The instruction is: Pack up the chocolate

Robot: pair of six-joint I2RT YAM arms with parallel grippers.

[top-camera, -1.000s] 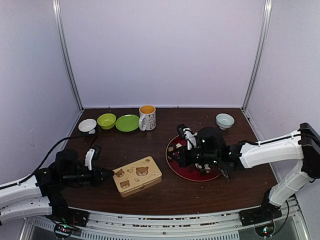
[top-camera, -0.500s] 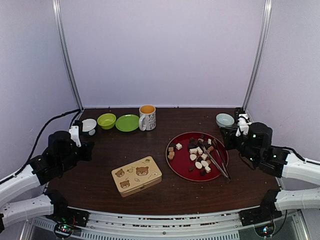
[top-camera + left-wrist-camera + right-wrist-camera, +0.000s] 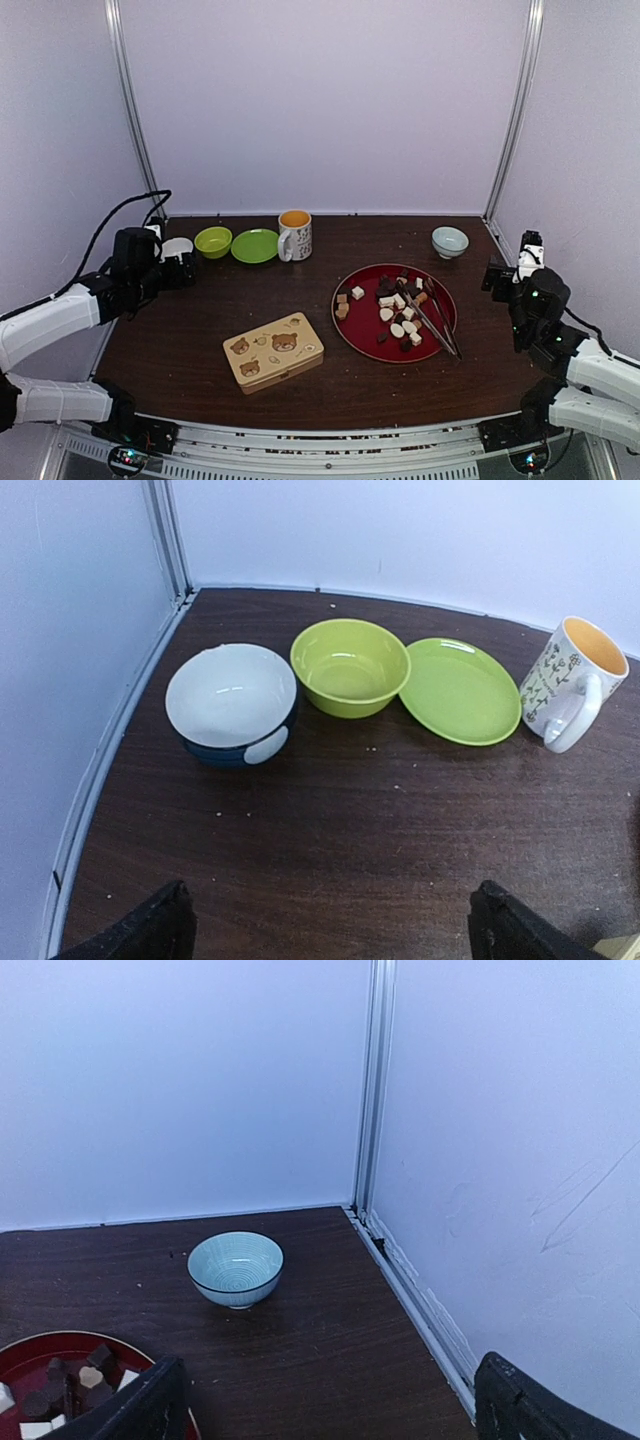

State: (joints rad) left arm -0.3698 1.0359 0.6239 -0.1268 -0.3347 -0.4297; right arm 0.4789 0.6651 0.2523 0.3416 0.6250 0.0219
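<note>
**Counter** (image 3: 250, 300), dark brown, is carrying the following:

- **Chocolate** (image 3: 395, 305): dark, tan and white pieces are lying loose on a red plate (image 3: 358, 325), right of centre.
- **Tongs** (image 3: 432, 322): thin and dark, lying across the plate's right half.
- **Tin** (image 3: 274, 351): cream, lid on, printed with brown bear faces. Any lettering is too small to read. It is sitting near the front, left of the plate and apart from it.
- **Back row, left to right:** white bowl (image 3: 230, 702) with a dark outside, green bowl (image 3: 350, 667), green saucer (image 3: 462, 690) and mug (image 3: 575, 680) with a plant pattern and yellow inside.
- **Pale blue bowl** (image 3: 235, 1267): ringed with fine lines, standing alone at the back right.
- **Left claw** (image 3: 330, 925): hanging at the left edge, fingers spread wide, grasping nothing.
- **Right claw** (image 3: 330, 1400): hanging at the right edge, released, grasping nothing.
</note>
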